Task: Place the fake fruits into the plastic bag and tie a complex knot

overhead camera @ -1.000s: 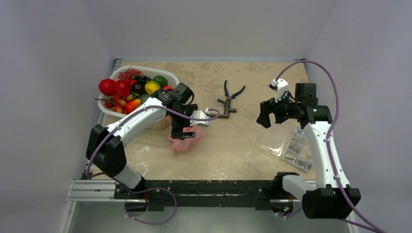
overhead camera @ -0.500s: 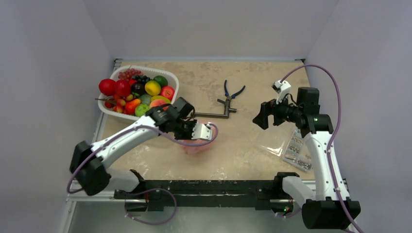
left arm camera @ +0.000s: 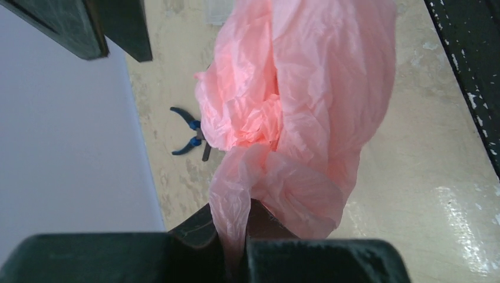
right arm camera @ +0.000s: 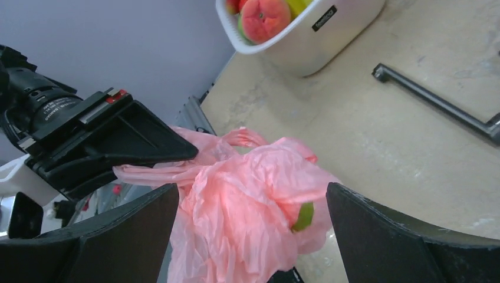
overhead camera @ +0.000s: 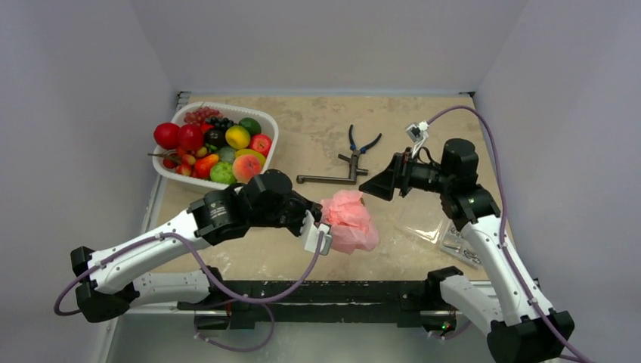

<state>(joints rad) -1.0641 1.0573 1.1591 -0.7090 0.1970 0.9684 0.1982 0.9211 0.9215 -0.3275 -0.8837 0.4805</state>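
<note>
From above, the left gripper reaches over the middle of the table with the pink plastic bag bunched at its tip. That view does not show how the film is held. The left wrist camera does: the fingers are clamped on a thin twisted strip of the film, and the rest of the bag billows away from them, with the blue-handled pliers lying on the table beyond. The right gripper faces the bag from the other side. Its own camera shows the jaws spread wide and touching nothing, with the bag in the gap between the two fingers. Only this view shows a green fruit peeking out of the pink folds. It also shows the left gripper pinching a pulled-out tail of film. The other fake fruits sit heaped in a white basket at the far left, well apart from the bag. A metal bar lies near the pliers.
</note>
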